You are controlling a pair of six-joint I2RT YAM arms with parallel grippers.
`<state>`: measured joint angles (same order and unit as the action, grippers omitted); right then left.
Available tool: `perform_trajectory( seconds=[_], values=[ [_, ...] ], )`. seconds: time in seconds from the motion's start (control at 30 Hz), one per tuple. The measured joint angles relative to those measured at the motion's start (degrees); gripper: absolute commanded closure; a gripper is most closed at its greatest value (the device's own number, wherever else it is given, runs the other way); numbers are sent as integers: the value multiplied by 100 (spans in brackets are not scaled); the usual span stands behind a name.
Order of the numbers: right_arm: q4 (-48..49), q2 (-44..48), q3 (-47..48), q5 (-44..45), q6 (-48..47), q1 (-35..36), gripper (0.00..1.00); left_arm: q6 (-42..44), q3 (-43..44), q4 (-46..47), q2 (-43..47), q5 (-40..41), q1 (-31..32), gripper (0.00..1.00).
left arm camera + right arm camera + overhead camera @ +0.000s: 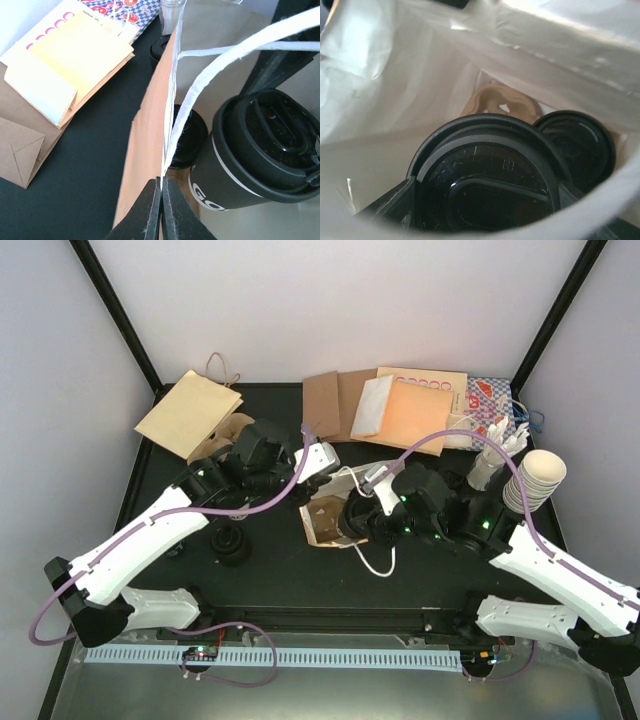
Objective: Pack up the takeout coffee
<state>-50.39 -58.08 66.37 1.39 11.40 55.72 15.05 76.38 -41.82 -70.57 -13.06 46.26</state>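
A brown paper bag (322, 520) with a white lining and white handles (210, 75) stands open at the table's middle. My left gripper (162, 179) is shut on the bag's rim (150, 115), with the paper pinched between its fingers. My right gripper (485, 197) reaches into the bag from the right. It is shut on a takeout coffee (250, 160), a dark cup with a black sip lid (485, 185), with a finger on each side of the lid. A second black-lidded coffee (577, 147) sits lower in the bag beside it, on a brown pulp tray (497, 100).
Flat paper bags and envelopes (400, 405) lie along the back, and a brown bag (190, 415) at the back left. Stacked lidless cream cups (535, 478) stand at the right. A small black object (232, 543) sits near the left arm.
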Motion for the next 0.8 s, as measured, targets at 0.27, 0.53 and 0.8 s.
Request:
perform_trajectory(
  seconds=[0.27, 0.53, 0.8],
  values=[
    [376, 317, -494, 264, -625, 570, 50, 98, -190, -52, 304, 90, 28, 99],
    [651, 452, -826, 221, -1552, 850, 51, 144, -507, -131, 603, 170, 136, 98],
    [715, 452, -988, 144, -2385, 1362, 49, 101, -885, -120, 1019, 232, 332, 98]
  ],
)
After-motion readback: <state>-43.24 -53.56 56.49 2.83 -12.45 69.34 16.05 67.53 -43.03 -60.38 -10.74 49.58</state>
